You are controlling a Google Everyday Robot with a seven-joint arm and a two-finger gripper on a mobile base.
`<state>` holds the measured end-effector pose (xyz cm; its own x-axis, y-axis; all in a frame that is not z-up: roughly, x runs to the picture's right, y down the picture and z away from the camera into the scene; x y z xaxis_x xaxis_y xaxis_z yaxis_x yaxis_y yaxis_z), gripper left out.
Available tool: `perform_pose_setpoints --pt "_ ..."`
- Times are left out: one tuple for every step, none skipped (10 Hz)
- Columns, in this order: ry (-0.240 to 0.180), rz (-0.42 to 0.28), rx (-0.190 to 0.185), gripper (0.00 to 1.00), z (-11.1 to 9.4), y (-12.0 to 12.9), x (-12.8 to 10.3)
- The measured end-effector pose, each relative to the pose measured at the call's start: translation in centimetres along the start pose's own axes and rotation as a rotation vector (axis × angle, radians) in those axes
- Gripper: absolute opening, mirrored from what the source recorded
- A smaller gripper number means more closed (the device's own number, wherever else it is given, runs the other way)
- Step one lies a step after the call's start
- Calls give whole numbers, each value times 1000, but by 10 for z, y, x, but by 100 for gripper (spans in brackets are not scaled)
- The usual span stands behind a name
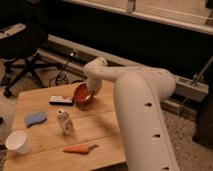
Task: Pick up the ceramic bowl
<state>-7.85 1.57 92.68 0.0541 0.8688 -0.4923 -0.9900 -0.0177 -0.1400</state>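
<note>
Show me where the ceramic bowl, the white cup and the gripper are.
ceramic bowl (81,93), camera view, on its deep red-orange inside.
white cup (17,142), camera view, on its open rim at the table's near left corner.
gripper (93,89), camera view, at the bowl's right edge, at the arm's end.

A black office chair (22,55) stands on speckled floor (192,135).
</note>
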Motion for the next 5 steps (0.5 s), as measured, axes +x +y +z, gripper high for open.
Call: perform_pose_setpoints --pt "-6 15 3 0 -12 -6 3" --pt "-7 31 -25 0 -23 -7 8" --pt "-10 37 -48 0 -30 -5 11" --pt "-14 40 -68 0 -36 -5 13" --pt "-25 42 -100 0 -44 -4 16"
